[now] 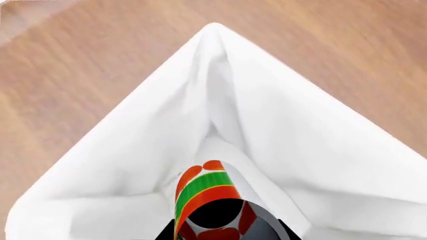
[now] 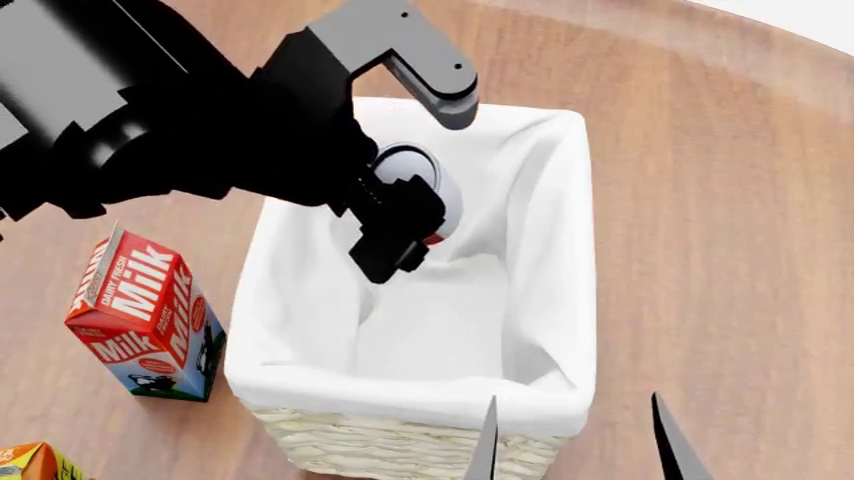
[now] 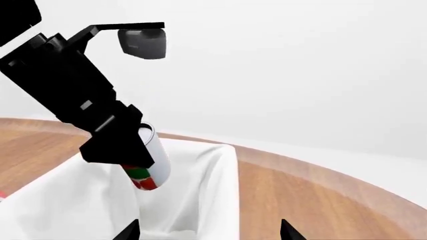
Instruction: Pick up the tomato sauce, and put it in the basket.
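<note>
My left gripper (image 2: 400, 225) is shut on the tomato sauce can (image 2: 434, 195) and holds it tilted over the far half of the basket (image 2: 400, 440), above the white lining. The can's red and green label shows in the left wrist view (image 1: 207, 192) over a basket corner (image 1: 213, 60), and in the right wrist view (image 3: 150, 165). My right gripper (image 2: 574, 440) is open and empty, its fingertips at the basket's near right corner; in the right wrist view (image 3: 210, 231) its tips stand wide apart.
A red milk carton (image 2: 140, 315) stands left of the basket on the wooden table (image 2: 721, 200). An orange carton corner (image 2: 34, 462) shows at the lower left. My left arm (image 2: 147, 110) reaches over the basket's far left.
</note>
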